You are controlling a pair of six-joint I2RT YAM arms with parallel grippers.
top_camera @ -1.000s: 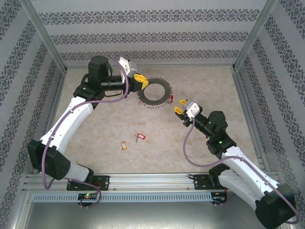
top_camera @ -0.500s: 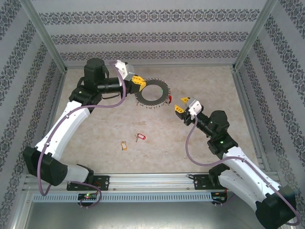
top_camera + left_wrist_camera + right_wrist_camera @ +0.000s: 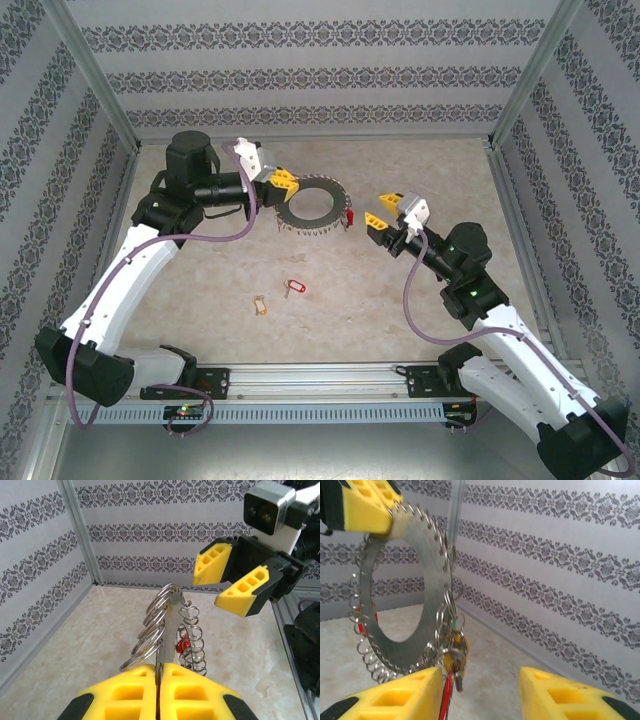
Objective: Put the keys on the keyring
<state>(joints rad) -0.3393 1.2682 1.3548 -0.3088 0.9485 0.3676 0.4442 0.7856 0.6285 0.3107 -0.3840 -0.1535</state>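
Note:
The keyring [image 3: 331, 222] is a wide flat metal ring fringed with small silvery rings, held up off the table. My left gripper [image 3: 278, 183] is shut on its left rim; in the left wrist view the gripper [image 3: 160, 667] pinches the keyring [image 3: 168, 622] edge-on. Just right of the ring, my right gripper [image 3: 381, 210] is open with nothing held. From the right wrist, the keyring [image 3: 427, 575] hangs in front of the open right gripper [image 3: 480, 680], with red and yellow tags [image 3: 451, 661] dangling by the left finger. The keys lie loose on the table: the red-tagged key [image 3: 294, 287] and the tan-tagged key [image 3: 261, 305].
Patterned walls and metal corner posts [image 3: 97, 88] enclose the beige table [image 3: 440, 170] at the back and both sides. A metal rail [image 3: 320, 378] runs along the near edge. My right gripper [image 3: 210, 587] faces the ring closely in the left wrist view.
My right gripper has opened wider and lifted slightly toward the back. The left arm has swung left and carried the keyring a little left and nearer.

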